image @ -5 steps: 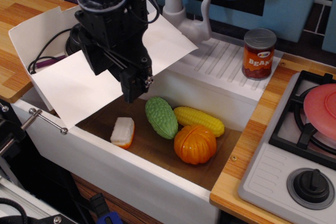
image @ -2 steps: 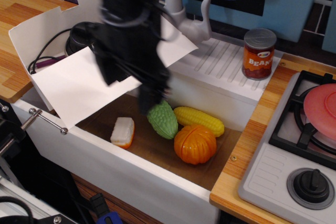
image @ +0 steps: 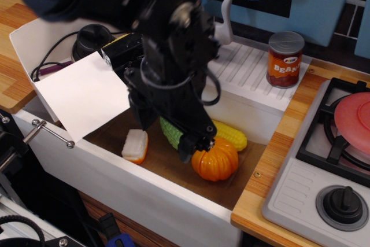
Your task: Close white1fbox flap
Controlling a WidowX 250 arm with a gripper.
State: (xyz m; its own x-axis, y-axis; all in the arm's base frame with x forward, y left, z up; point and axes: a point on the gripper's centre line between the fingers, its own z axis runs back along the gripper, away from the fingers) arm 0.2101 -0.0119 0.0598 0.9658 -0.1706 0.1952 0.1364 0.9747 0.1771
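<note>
The main risk from here is that the arm, hanging low over the sink [image: 173, 201], sweeps back toward the box [image: 34, 41] and catches the free edge of the flap [image: 84, 93] from the wrong side, bending it or dragging the light carton along the left end of the wooden counter [image: 14, 79] instead of folding it shut. It could also knock the toys below it. The box sits at the left end of the worktop, against the sink's left rim, its near flap lying open and sloping out over the basin; a black round object and a cable [image: 49, 62] show inside. The arm reaches in from the top left and angles down toward the middle of the sink, hiding part of the flap. The gripper [image: 193, 146] points downward just above the orange pumpkin [image: 217, 163] and in front of the green gourd [image: 169, 131] and corn [image: 231, 134]; it holds nothing, but blur hides whether its jaws are wide or narrow.
</note>
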